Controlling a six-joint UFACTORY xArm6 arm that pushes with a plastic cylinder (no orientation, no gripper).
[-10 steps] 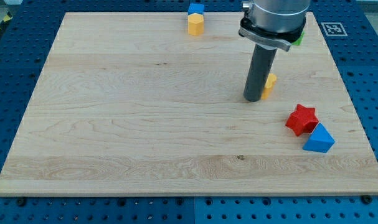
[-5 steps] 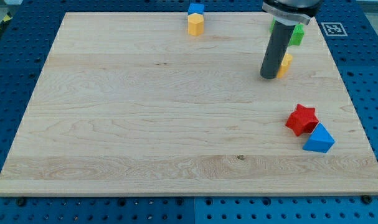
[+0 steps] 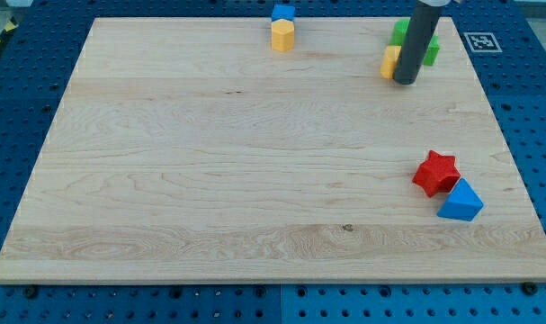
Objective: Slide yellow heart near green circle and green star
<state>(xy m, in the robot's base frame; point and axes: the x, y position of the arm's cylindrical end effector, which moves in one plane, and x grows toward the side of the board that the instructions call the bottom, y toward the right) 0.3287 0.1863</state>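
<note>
Yellow heart sits touching the green blocks — task looks nearly done; my tip rests just beside it — no hand fitted.

My tip stands at the view's top right, touching the yellow heart on its left (partly hidden by the rod). Green blocks sit just behind; shapes cannot be told. The red star and blue triangle lie well below.

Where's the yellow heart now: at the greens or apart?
At them: the yellow heart sits against the green blocks, my tip at its right.
</note>
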